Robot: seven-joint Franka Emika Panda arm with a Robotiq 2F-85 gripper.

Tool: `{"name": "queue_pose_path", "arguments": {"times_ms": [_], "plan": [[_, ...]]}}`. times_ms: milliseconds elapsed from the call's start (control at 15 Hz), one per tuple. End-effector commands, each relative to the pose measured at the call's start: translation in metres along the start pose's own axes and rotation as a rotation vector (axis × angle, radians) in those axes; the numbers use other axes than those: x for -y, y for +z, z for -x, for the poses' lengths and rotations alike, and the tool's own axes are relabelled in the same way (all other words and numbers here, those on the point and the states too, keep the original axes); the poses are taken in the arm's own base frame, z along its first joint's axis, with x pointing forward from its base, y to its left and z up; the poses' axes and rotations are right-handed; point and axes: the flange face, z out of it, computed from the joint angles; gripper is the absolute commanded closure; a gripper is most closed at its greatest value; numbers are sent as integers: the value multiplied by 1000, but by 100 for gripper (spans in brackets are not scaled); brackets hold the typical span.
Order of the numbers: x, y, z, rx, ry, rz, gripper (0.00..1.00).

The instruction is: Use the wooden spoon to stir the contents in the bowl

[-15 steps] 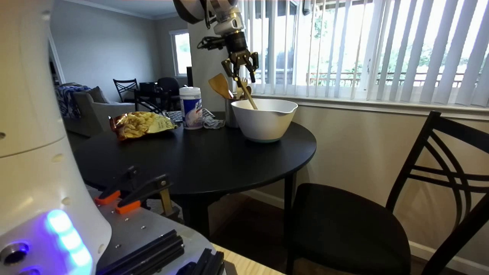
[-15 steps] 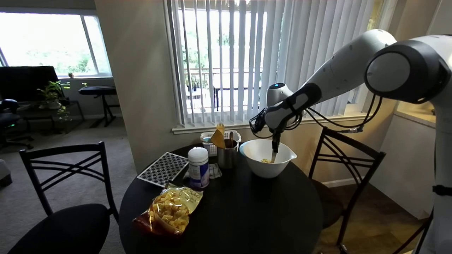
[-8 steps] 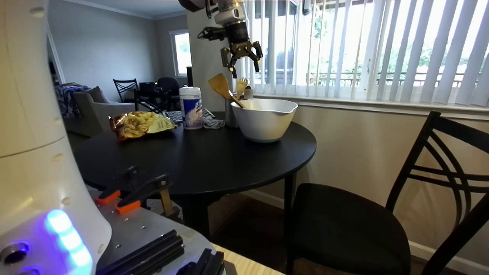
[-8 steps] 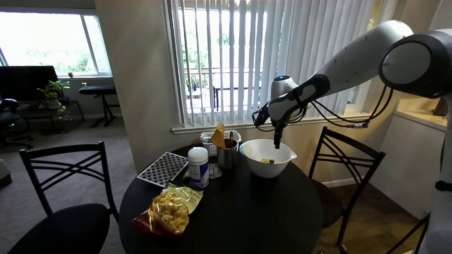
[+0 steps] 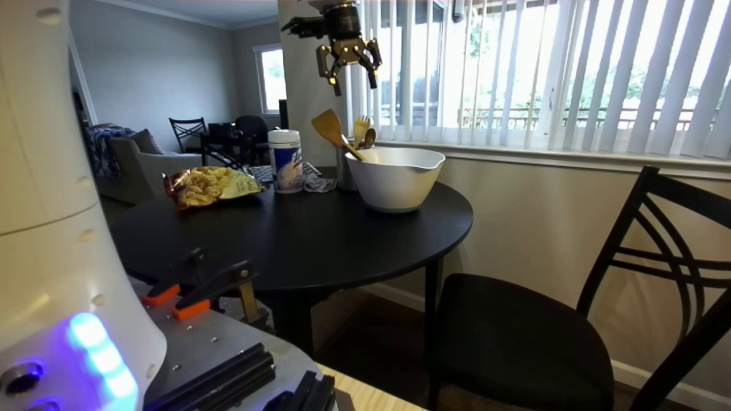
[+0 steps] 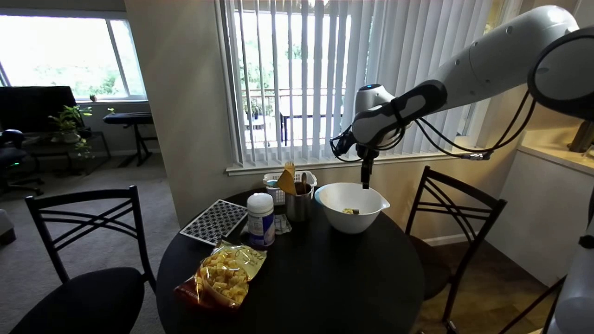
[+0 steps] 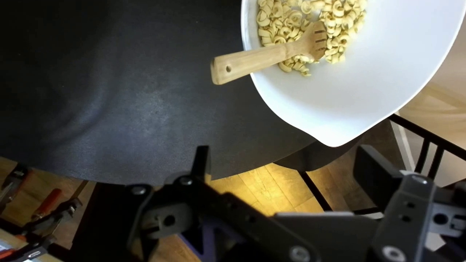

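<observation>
1 wdn spoon (image 7: 271,56) across bowl (image 7: 336,98) rim; end effector (image 5: 355,84) jaws apart.

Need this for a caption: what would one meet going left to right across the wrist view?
Red-and-black clamps, the handle end of the wooden spoon, the pasta in the bowl, the backrest of the black chair.

Bowl (image 7: 367,83) partly beyond wrist view's edge
</observation>
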Motion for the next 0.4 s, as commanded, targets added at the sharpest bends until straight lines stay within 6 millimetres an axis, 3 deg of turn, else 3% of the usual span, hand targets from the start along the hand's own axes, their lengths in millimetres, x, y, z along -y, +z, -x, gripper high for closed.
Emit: {"name": "queue_pose_path", "arguments": {"times_ms": [0,333], "plan": [[0,-1,0,-1,-1,2,0],[0,2,1,-3,-2,6,0]]}}
